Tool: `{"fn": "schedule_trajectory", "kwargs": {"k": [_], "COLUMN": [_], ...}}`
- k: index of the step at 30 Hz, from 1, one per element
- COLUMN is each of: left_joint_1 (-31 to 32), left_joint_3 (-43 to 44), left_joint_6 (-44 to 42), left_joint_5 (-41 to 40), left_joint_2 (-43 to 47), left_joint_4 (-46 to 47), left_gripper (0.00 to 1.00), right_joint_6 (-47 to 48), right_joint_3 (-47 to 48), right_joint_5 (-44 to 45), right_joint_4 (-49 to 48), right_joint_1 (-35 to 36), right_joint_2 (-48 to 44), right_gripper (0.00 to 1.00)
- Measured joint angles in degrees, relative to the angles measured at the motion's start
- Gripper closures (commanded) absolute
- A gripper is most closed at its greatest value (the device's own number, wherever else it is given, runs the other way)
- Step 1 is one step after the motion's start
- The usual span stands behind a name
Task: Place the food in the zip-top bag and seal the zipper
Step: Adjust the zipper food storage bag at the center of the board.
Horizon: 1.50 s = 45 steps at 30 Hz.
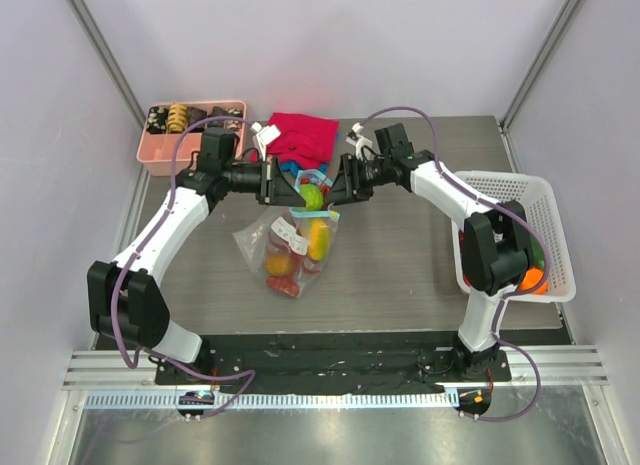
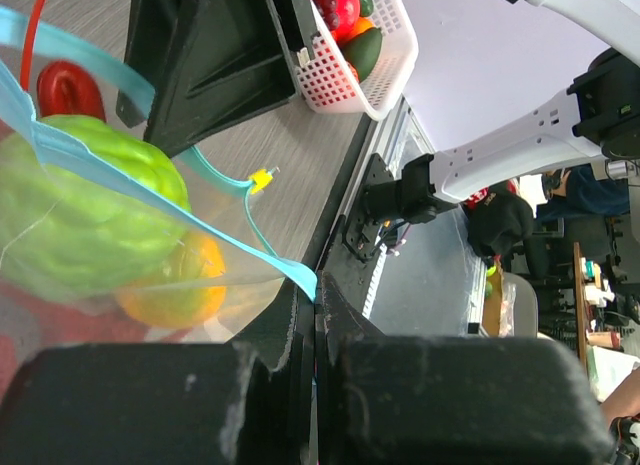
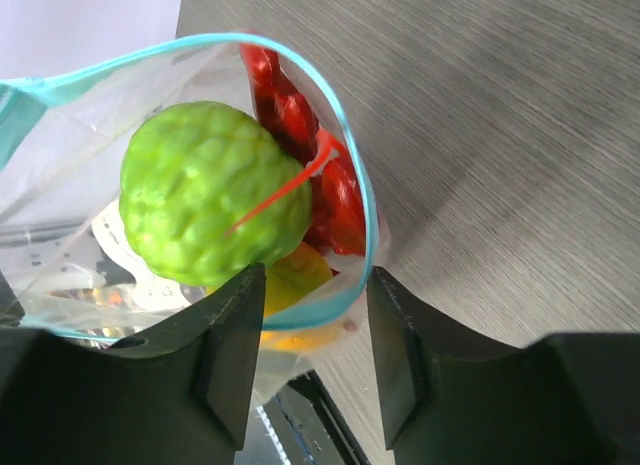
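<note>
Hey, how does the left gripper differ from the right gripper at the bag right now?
The left gripper is shut, pinching the zipper edge of the zip-top bag; the right gripper is open, the bag's rim passing loose between its fingers. The left gripper reaches the bag from the left, the right gripper from the right. Both are at the bag's open mouth, where a green fruit sits.

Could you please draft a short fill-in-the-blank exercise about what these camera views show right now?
1. The bumpy fruit at the mouth of the zip-top bag is ___ in colour.
2. The left end effector is shut on the bag's teal-blue ___.
3. The white basket holding more toy food stands on the ___ side of the table.

Missing words: green; zipper; right.
</note>
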<state>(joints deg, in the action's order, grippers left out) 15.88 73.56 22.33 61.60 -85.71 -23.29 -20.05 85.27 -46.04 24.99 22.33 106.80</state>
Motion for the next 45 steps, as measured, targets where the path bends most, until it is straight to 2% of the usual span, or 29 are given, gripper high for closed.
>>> {"fn": "schedule_trajectory", "kwargs": {"k": [1,3,4,5,11,15,24,28,36,37,39,40,43,45], "left_joint_1": [0.0,0.1,0.1,0.2,0.2,0.2,0.1,0.6,5.8,5.9,5.8,5.8,5.7,5.7], "left_joint_3": [0.0,0.0,0.0,0.0,0.0,0.0,0.7,3.5,7.1,7.1,6.7,6.5,6.3,6.1], "left_joint_6": [0.0,0.0,0.0,0.0,0.0,-0.4,-2.3,-4.5,-12.5,-13.0,-13.9,-14.1,-14.9,-15.3], "left_joint_5": [0.0,0.0,0.0,0.0,-0.1,-2.7,-13.9,-19.0,-28.6,-29.2,-31.1,-31.5,-31.8,-30.8], "left_joint_2": [0.0,0.0,0.0,0.0,0.0,0.0,2.2,3.7,3.6,3.1,2.5,2.4,2.3,2.5], "left_joint_4": [0.0,0.0,0.2,0.3,0.4,-0.7,-5.9,-9.2,-17.4,-18.3,-19.4,-19.9,-21.3,-21.2], "left_gripper": [1.0,1.0,1.0,1.0,1.0,1.0,1.0,1.0,1.0,1.0,1.0,1.0,1.0,1.0], "right_joint_6": [-0.3,-0.7,-1.1,-1.2,-1.1,0.7,11.8,14.9,21.0,21.5,22.4,23.2,24.5,25.4], "right_joint_3": [0.0,0.0,0.0,0.0,0.0,0.7,6.2,8.4,6.7,6.6,6.6,6.6,6.7,6.8], "right_joint_5": [-0.2,-0.5,-0.7,-0.7,-0.8,-0.5,1.1,1.9,6.0,6.4,7.2,7.6,7.9,7.3], "right_joint_4": [-0.2,-0.7,-0.8,-0.9,-0.1,4.3,16.2,19.2,22.2,22.4,22.6,22.9,24.4,25.6], "right_joint_1": [0.0,0.0,0.0,-0.1,-1.4,-2.9,-1.4,-0.5,-0.2,-0.2,-0.2,-0.2,-0.9,-3.2], "right_joint_2": [0.1,0.2,0.2,0.2,0.1,-2.1,-15.2,-16.2,-16.0,-15.9,-15.6,-15.6,-15.6,-15.6], "right_gripper": [0.61,0.72,0.92,0.98,0.99,0.99,0.99,0.99,0.99,0.95,0.76,0.52,0.17,0.13]}}
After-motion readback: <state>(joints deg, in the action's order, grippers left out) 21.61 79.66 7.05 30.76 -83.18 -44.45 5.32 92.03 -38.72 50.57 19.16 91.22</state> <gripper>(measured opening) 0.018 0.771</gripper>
